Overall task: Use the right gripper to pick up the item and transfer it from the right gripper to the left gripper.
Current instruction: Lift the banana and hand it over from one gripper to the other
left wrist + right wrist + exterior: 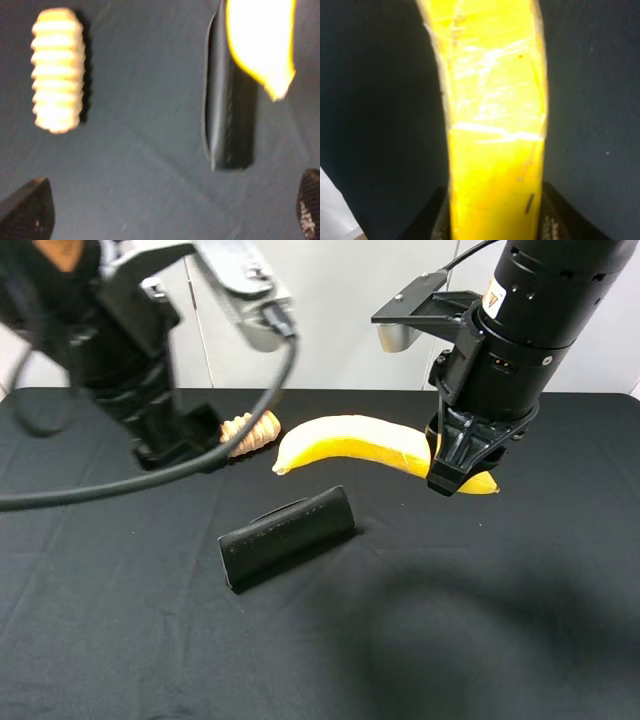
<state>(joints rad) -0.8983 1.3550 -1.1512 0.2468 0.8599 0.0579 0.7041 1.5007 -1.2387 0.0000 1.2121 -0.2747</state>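
The yellow banana point(350, 440) is held in the air above the black table, its free end pointing left. My right gripper point(455, 472) is shut on the banana near its right end. In the right wrist view the banana point(495, 125) fills the middle, with the fingers on either side of it at the lower edge. My left gripper point(185, 445) is open and empty, to the left of the banana, above the table. In the left wrist view its fingertips point(25, 210) are spread wide apart, and the banana's tip point(265, 45) shows over the pouch.
A ridged tan wooden roller point(250, 432) lies right beside the left gripper; it also shows in the left wrist view point(57, 70). A black oblong pouch point(287, 536) lies on the black tablecloth point(450, 640) below the banana; it shows in the left wrist view point(227, 125) too.
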